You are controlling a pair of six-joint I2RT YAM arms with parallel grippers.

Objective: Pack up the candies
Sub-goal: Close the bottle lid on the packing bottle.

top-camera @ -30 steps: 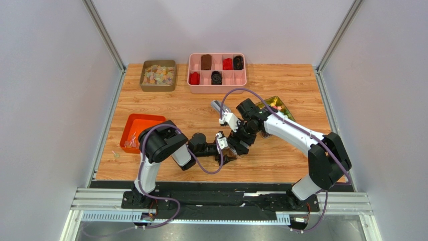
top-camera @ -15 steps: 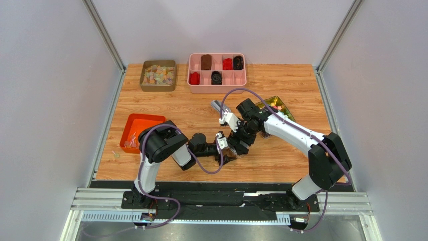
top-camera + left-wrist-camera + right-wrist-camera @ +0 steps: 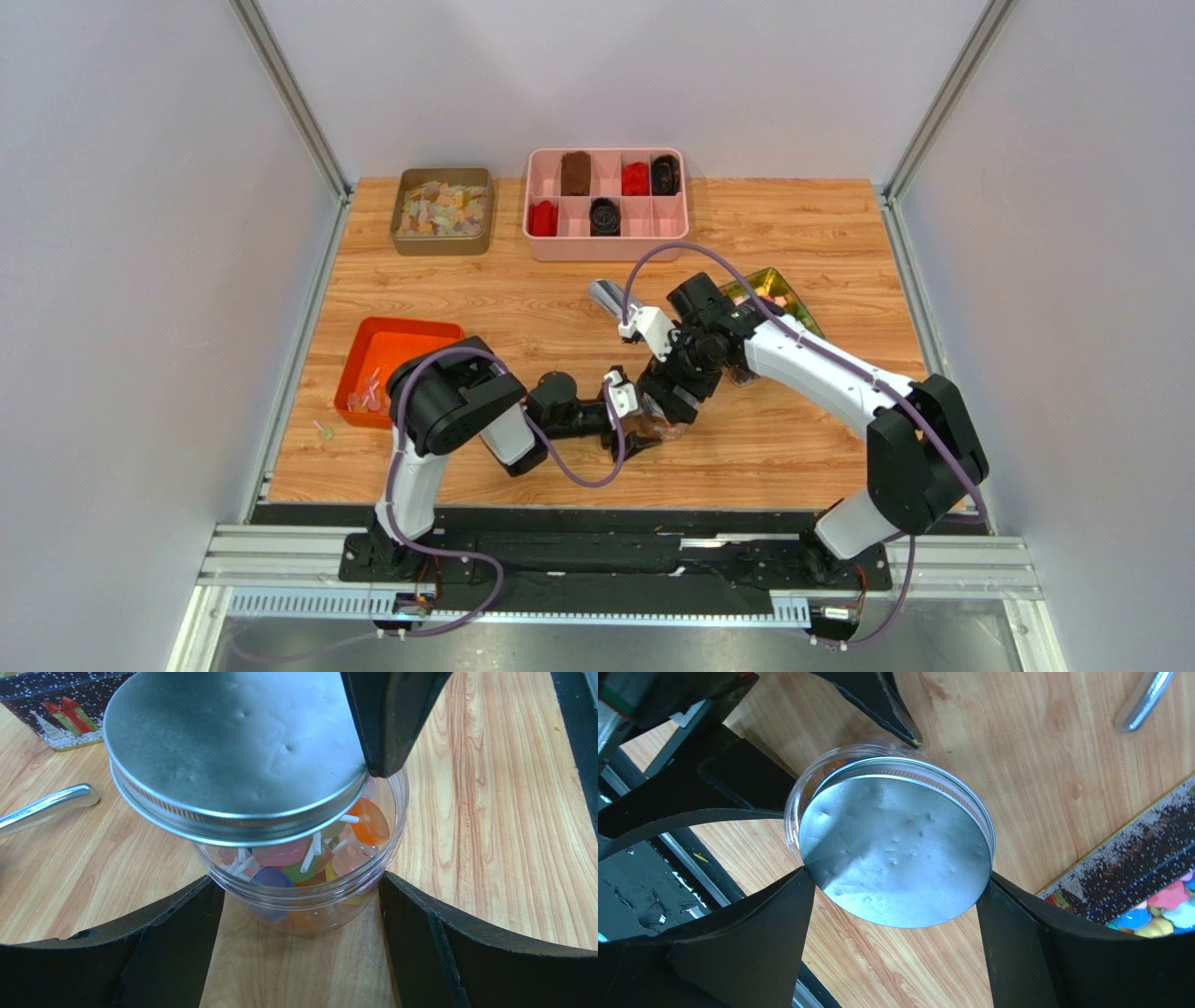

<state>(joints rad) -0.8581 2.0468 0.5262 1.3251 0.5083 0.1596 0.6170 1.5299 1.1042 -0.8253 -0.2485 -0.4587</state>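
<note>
While left jaws clamp jar (image 3: 302,913), candies (image 3: 368,820) inside sit between them; right jaws hold lid (image 3: 231,749) tilted over jar mouth.

Translucent stick candies (image 3: 368,820) heaped inside the clear jar (image 3: 400,812).

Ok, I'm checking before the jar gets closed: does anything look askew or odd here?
Yes. The metal lid in the right gripper is tilted and off-centre over the clear jar held by the left gripper, so it is not seated on the rim. Its top also shows a few small dents.
</note>
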